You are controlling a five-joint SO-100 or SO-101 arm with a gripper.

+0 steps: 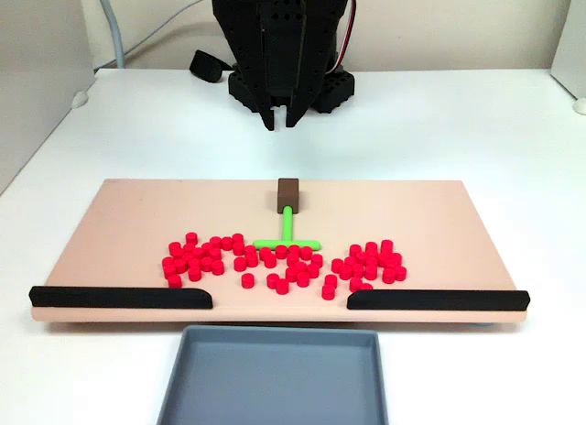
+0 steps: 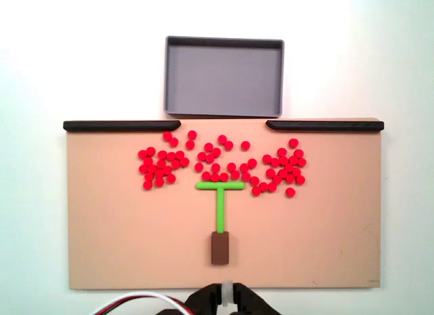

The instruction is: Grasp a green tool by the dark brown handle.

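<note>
The gripper (image 1: 279, 123) hangs nearly closed, grasping nothing, behind the board (image 1: 137, 214), well apart from the green tool (image 1: 287, 231); the grasp has not begun. One table (image 1: 439, 123), one board, one grey tray (image 1: 275, 379), two black strips (image 1: 119, 298), one tool mid-board, its dark brown handle (image 1: 288, 194) toward the arm, dozens of red cylinders (image 1: 197, 258).

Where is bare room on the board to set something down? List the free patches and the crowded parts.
Free: the board on either side of the dark brown handle and the green tool stem, down to the edge nearest the gripper. The grey tray is empty too. Crowded: the band of red cylinders between the crossbar and the black strips.
</note>
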